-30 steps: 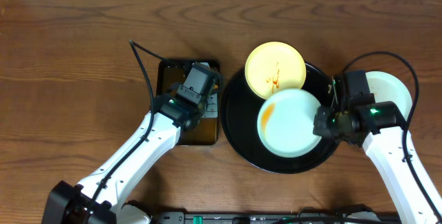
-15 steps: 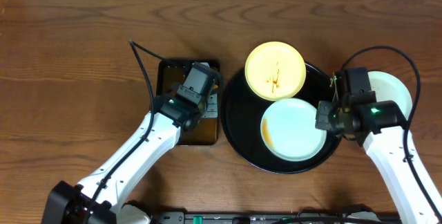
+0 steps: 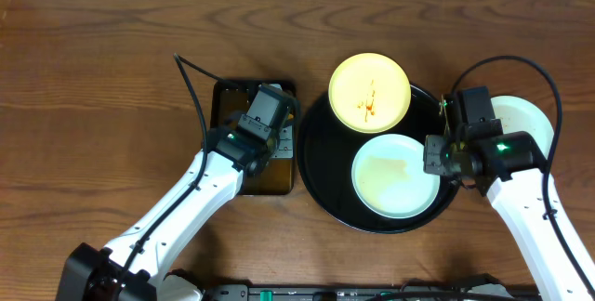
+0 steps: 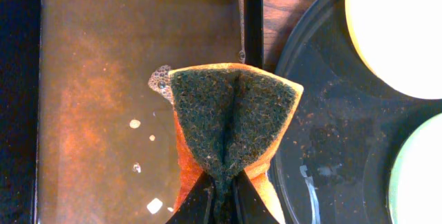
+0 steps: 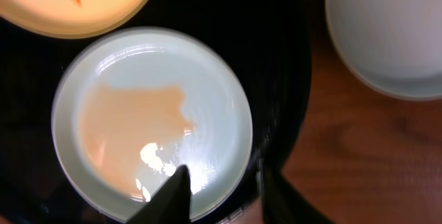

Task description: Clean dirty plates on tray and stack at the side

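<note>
On tray (image 3: 321,176), two: yellow plate (image 3: 370,92), mint plate (image 3: 395,176); third plate (image 3: 530,115) outside.

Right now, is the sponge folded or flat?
Folded. The sponge is pinched by the left jaws, its green scouring side creased down the middle above the small tray.

Table (image 3: 112,50): brown wood, strong grain, low sheen. Round tray (image 3: 321,166): black, glossy, fine specks on it up close. Yellow plate (image 3: 370,92) and mint plate (image 5: 152,113): smooth; the mint one glints through a thin orange film. Sponge (image 4: 231,120): coarse dark-green scouring fibre over orange foam. Small tray (image 4: 103,79): wet, brown-filmed.
</note>
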{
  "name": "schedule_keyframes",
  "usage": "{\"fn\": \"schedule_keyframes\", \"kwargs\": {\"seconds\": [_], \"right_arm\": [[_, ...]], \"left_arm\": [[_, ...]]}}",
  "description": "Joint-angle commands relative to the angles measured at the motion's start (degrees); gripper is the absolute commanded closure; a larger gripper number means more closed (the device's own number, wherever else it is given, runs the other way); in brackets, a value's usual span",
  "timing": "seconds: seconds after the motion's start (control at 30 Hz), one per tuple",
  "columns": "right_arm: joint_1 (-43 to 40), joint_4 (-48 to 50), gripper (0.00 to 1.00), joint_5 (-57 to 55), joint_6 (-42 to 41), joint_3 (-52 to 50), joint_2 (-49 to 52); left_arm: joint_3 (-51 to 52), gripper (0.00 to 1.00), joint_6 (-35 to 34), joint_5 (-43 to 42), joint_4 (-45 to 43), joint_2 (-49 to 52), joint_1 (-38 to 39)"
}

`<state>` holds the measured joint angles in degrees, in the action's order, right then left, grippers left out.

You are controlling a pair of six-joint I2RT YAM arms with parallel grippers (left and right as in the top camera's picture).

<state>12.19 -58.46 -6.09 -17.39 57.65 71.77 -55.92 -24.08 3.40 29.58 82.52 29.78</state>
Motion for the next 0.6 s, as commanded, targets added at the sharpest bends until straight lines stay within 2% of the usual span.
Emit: {"fn": "schedule_keyframes", "kwargs": {"seconds": [0.0,0.2,0.33,0.57], "right_arm": [[-1.42,-1.18,0.68,2.08,0.07,0.22,1.05],[-3.34,-0.35,0.67,6.99,0.09,-2.78,4.15],[-5.16,5.20,0.70,7.30,0.39,-5.46,6.99],[-8.15,13.38,0.69,8.46,7.69,-6.14,12.09]], "left_arm": [[0.20,0.92,1.16,0.79,-0.02,-0.15,-0.26],[0.20,0.92,1.14,0.79,-0.02,-0.15,-0.24],[0.20,0.92,1.14,0.76,-0.04,-0.15,-0.24],[0.20,0.92,1.11,0.76,-0.04,-0.15,-0.24]]}}
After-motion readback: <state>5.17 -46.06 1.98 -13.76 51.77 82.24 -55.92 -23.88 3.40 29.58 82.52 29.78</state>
